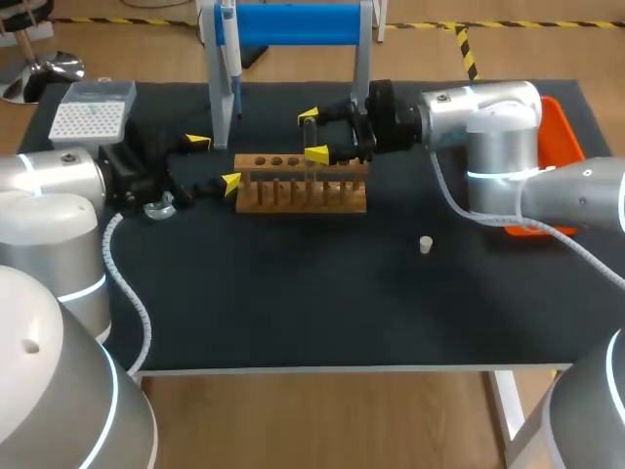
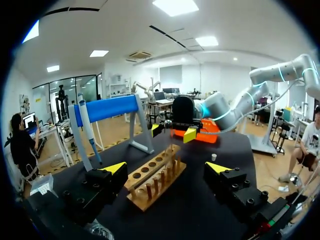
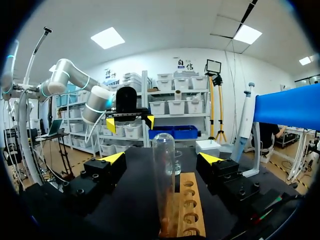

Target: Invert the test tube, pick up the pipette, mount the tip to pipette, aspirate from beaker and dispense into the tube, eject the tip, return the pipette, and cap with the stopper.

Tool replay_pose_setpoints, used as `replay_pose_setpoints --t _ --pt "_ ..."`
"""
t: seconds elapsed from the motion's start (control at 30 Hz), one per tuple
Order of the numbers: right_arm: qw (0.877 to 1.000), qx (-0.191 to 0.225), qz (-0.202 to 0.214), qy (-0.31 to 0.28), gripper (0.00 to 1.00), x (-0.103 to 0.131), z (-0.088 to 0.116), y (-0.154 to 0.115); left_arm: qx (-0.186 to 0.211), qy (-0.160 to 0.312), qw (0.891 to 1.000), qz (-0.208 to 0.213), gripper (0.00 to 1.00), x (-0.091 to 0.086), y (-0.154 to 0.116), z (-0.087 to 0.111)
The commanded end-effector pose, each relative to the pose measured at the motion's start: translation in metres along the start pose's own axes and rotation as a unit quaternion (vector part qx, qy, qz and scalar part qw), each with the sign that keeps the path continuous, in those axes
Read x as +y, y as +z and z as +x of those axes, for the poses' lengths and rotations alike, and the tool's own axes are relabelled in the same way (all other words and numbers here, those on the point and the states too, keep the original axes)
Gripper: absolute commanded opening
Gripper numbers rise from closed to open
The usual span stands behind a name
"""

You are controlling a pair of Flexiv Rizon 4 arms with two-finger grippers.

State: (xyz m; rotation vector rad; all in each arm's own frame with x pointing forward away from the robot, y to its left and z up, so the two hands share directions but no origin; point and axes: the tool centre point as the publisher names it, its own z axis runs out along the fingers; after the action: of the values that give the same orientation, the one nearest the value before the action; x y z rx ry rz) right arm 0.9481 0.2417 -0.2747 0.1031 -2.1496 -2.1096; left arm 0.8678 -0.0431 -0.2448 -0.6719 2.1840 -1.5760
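Toward the far edge of the tabletop [image 1: 322, 303], about midway along it, a wooden rack [image 1: 301, 195] is set, and the test tube [image 3: 164, 165] stands upright in it with its rounded end up. The right tool [image 1: 312, 135] is placed around the tube with its fingers spread wide; neither finger is seen to touch the glass. The left tool [image 1: 215, 162] is likewise open and holds nothing, just off the rack's left end.

The tube is judged to be thin glass: light, stiff, smooth and easily cracked. It would best be taken at mid-body, above the rack, with gentle pressure, and lifted straight up before it is turned.

The tabletop is covered in a dark matte sheet, from which some grip may be expected. Room looks tight: the blue stand [image 1: 293, 24] carrying the pipette [image 1: 232, 68] rises just behind the rack. The tip box [image 1: 93, 109] is kept at the far left corner, the stopper [image 1: 426, 244] lies right of the middle, and an orange tray [image 1: 564, 127] sits by the right edge.
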Motion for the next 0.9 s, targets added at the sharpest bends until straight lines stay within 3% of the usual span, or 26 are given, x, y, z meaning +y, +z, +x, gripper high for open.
replay_pose_setpoints --t 0.03,0.17,0.2,0.23,0.67,0.73,0.87,0.9 --pt "1.0 -0.002 -0.002 -0.002 0.87 -0.001 -0.0007 0.0022 -0.001 0.001 1.0 0.001 1.0 0.0009 -0.0002 0.0008" --pt "1.0 -0.008 -0.005 -0.003 0.82 -0.0004 -0.0004 0.0027 -0.001 0.001 1.0 0.001 1.0 0.0009 -0.0002 0.0008" --pt "1.0 -0.009 -0.006 -0.004 0.58 -0.0004 -0.0004 0.0028 -0.001 0.001 1.0 0.001 1.0 0.0009 -0.0002 0.0008" --pt "1.0 -0.009 -0.007 -0.004 0.45 -0.0003 -0.0004 0.0028 -0.001 0.001 1.0 0.001 1.0 0.0009 -0.0002 0.0008" --pt "1.0 -0.012 -0.007 -0.004 0.4 -0.0002 0.0013 0.0035 -0.001 0.001 1.0 0.001 1.0 0.0009 -0.0002 0.0008" --pt "1.0 -0.013 -0.008 -0.004 0.31 0.0 0.0015 0.0032 -0.001 0.001 1.0 0.001 1.0 0.0009 -0.0002 0.0008" --pt "1.0 -0.013 -0.008 -0.005 0.21 0.0008 0.0025 0.0025 -0.001 0.001 1.0 0.001 1.0 0.0009 -0.0002 0.0008" --pt "1.0 -0.013 -0.008 -0.005 0.11 0.001 0.0027 0.0023 -0.001 0.001 1.0 0.001 1.0 0.0009 -0.0002 0.0008"
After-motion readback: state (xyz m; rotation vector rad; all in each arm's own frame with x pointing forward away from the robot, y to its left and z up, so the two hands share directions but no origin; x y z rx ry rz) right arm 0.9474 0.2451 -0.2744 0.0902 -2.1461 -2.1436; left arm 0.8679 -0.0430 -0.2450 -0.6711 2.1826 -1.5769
